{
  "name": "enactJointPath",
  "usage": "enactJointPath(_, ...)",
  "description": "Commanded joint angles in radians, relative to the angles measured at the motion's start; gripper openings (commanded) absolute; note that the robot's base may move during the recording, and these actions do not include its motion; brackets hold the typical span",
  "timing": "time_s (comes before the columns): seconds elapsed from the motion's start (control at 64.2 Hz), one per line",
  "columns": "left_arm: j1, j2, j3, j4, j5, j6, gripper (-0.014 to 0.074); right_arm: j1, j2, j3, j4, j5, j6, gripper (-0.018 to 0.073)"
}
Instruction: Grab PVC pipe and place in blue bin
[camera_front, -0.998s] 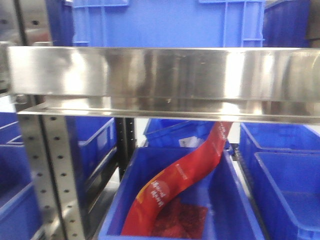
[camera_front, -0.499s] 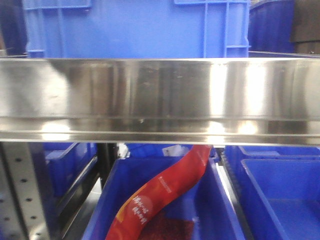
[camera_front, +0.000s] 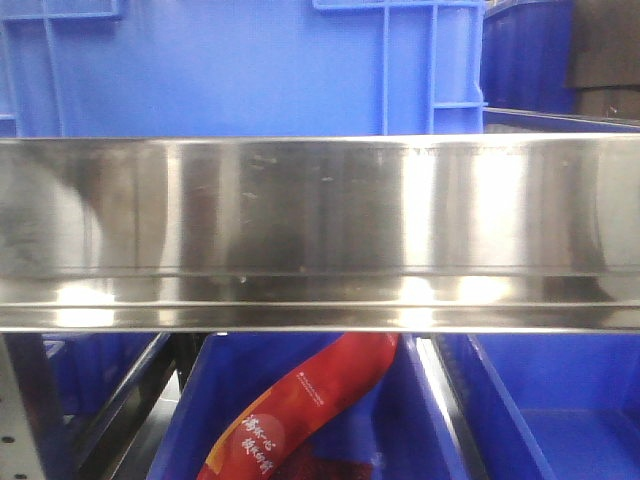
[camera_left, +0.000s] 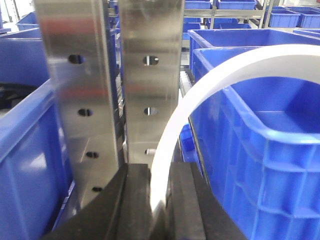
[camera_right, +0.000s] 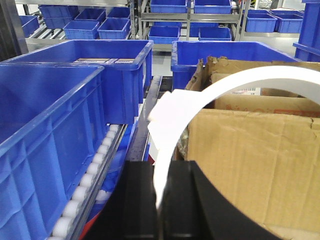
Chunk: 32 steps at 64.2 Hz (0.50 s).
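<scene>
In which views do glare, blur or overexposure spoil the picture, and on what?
Exterior front-facing view: strong glare patches on the steel shelf beam, and the red packet below looks soft. Left wrist view: the white curved strip is blown out, the near fingers are out of focus, and the steel upright carries smeared reflections. Right wrist view: a white curved strip is likewise overexposed.

bright even light; glare streaks on steel rail (camera_front: 320, 230); soft focus.
</scene>
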Motion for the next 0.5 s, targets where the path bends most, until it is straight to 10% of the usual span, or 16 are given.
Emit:
enactJointPath(0.0, 0.0, -0.005, 0.001, -0.004, -0.028, -0.008, -0.0111, 0.001, -0.005, -0.001, -0.003, -0.025, -0.006, -0.0168)
enactJointPath(0.483, 0.0, -0.005, 0.001, -0.004, -0.028, -0.008, -0.0111, 0.001, -0.005, -0.001, -0.003, -0.025, -0.006, -0.0168)
